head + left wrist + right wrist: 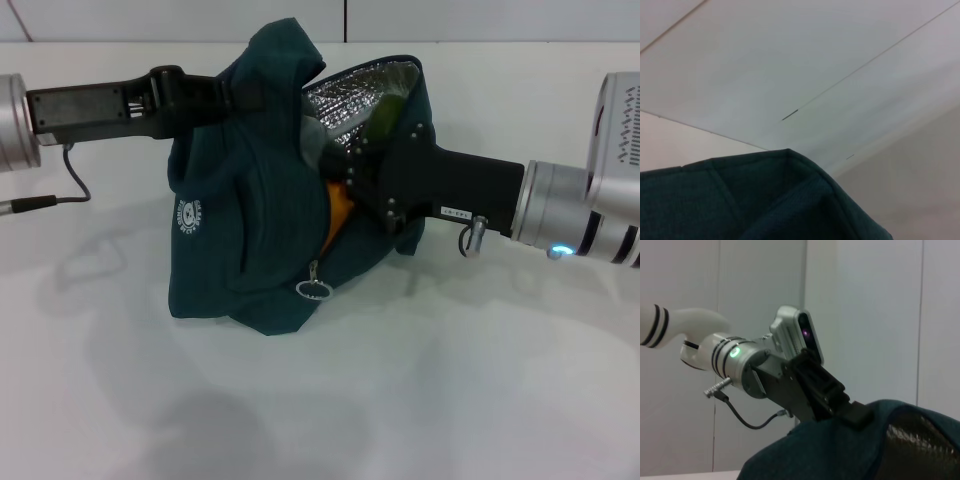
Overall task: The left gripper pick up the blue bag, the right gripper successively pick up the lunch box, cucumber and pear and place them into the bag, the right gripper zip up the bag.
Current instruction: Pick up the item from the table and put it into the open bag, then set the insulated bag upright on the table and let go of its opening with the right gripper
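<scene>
In the head view the bag sits on the white worktop, its top held up by the left gripper, which reaches in from the left with its jaws closed on the fabric at the bag's upper edge. The right gripper comes in from the right and ends inside the bag's open mouth, against the foil lining; whether its jaws are open or closed cannot be told. The cucumber leans inside the opening, and the orange pear shows in the gap below the right gripper. The zipper ring hangs at the front, the white logo to its left. The left wrist view shows only a peak of the bag's teal fabric against pale panels. The right wrist view shows the left gripper clamped on the bag's edge, with the shiny foil lining nearby.
</scene>
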Motion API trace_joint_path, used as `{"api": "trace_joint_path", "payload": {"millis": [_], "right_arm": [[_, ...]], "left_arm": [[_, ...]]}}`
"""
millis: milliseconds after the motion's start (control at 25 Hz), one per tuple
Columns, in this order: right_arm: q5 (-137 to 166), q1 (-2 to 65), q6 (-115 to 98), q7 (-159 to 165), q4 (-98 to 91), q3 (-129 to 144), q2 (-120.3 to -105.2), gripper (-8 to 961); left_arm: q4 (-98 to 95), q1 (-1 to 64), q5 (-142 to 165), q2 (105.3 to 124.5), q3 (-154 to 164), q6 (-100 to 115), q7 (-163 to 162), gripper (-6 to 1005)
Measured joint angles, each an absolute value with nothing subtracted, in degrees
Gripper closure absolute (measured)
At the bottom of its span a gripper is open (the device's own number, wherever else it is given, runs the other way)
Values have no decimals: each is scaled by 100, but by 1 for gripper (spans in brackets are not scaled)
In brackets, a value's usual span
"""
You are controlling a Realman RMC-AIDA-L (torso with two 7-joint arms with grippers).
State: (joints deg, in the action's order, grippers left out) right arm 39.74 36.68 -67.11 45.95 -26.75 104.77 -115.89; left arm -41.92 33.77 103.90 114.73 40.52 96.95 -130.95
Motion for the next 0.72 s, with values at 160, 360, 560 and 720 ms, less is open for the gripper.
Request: {"api": "trace_joint_path", "payload": {"millis": [160,360,560,720], "right_arm": [[3978,3666,-6720,4603,-2684,10500,-11589,911],[3982,3664,-6763,4593,-2763,10513,-11607,885],[3941,3526,-7053,4404,-2882,10432,-11617,753],[3921,3080,-7687,3885,-3019,9988,-11618,606]], "left_arm": [[-4192,3380,10390,11467,4052,9694,-13111,930],[-4192,3389,10390,11454,4044,9692,-13127,929],[-4192,3396,10389,11452,4035,9678,-13117,929],[-4191,3395,10392,11452,4033,9662,-13092,929]]}}
